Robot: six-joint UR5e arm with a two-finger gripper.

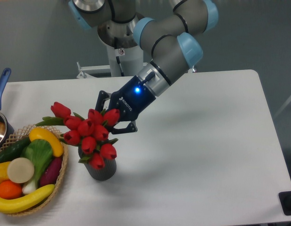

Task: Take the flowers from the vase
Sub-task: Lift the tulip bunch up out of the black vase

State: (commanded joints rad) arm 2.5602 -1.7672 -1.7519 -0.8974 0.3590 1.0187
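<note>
Bunch of red tulip buds with green leaves: standing in short dark grey ribbed vase on white counter. Black two-finger end effector: fingers apart, at the bunch's upper right buds. Woven wicker basket of produce: left of vase.

A wicker basket is seen at the left side of the white table. Inside the basket, a yellow banana, an orange, a green cucumber, a yellow pepper and a purple eggplant are piled. Behind the basket, at the table's left edge, a pot with a blue handle is partly cut off.
</note>
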